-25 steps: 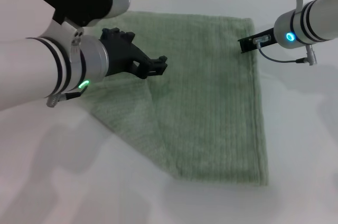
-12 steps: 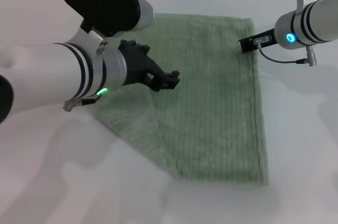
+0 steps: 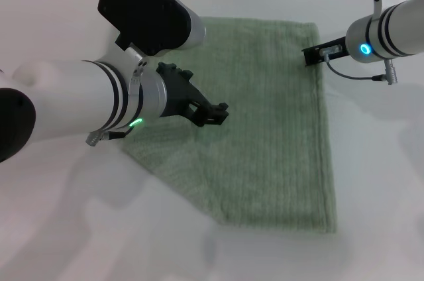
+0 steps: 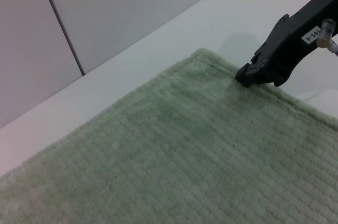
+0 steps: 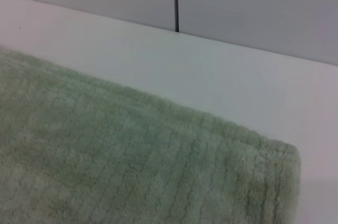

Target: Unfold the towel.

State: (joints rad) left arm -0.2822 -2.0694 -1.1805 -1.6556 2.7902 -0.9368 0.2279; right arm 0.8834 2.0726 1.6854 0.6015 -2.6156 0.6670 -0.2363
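Sage-green terry, the towel fills the middle of the head view on the white table, flat along its right side and top edge, while its lower-left part shows a diagonal fold line where a corner seems doubled over. Over the last second the left arm has swung from the left edge toward the centre, carrying the left gripper further right and slightly down across the cloth, so it now hovers over the towel's middle-left; I judge it is heading for the folded flap or repositioning, with the unfolding not finished. The right gripper has stayed put at the upper right, its tip at the towel's top-right corner, apparently pinning or pinching the hem. Whether the left claw is wide or narrow I cannot tell, as its fingers merge into a dark mass; the right one is shut on the hem. The left arm's bulk hides the towel's upper-left corner.
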